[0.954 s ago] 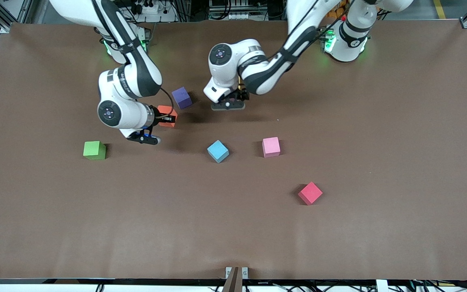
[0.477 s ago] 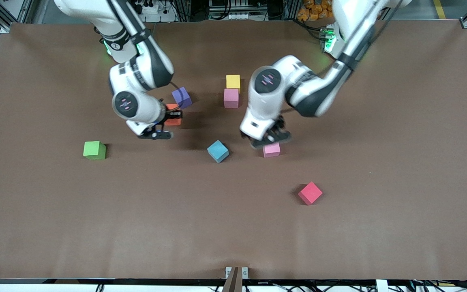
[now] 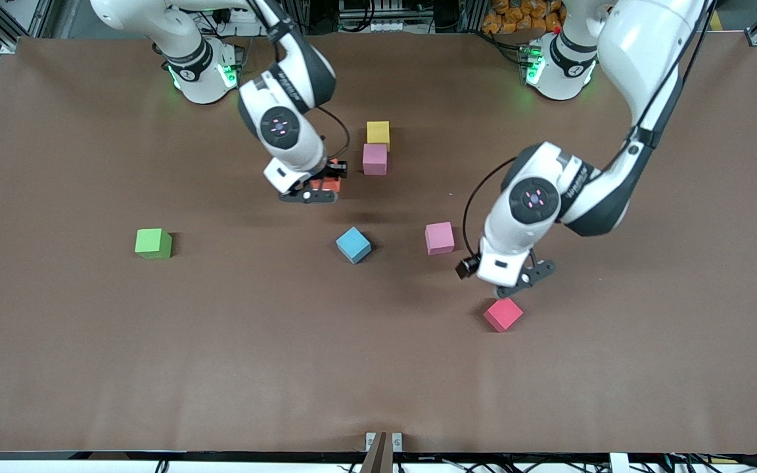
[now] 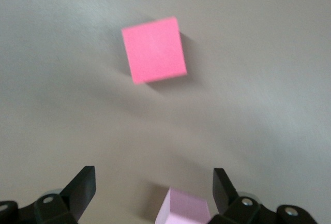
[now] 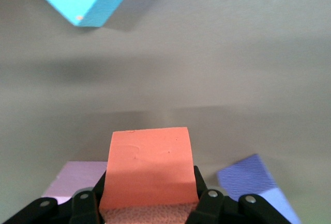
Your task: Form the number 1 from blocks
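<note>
Since the earlier frame the right pincer (image 3: 318, 189) has carried the orange block (image 3: 326, 184) off toward the middle, now just beside the pink block (image 3: 374, 159) touching the yellow block (image 3: 378, 133); its fingers are clamped on the orange one. The left pincer (image 3: 515, 281) has swung over the brown surface (image 3: 648, 295), spread wide and empty, above the red block (image 3: 503, 314). A second pink block (image 3: 439, 238), blue block (image 3: 353, 245) and green block (image 3: 152, 243) sit apart. The purple block (image 5: 258, 185) shows only in the right wrist view.

My blocks: yellow (image 3: 378, 131), two pink (image 3: 374, 159) (image 3: 439, 238), orange (image 3: 326, 183), blue (image 3: 353, 244), green (image 3: 152, 243), red (image 3: 503, 314), purple (image 5: 258, 185); brown table (image 3: 155, 368).
</note>
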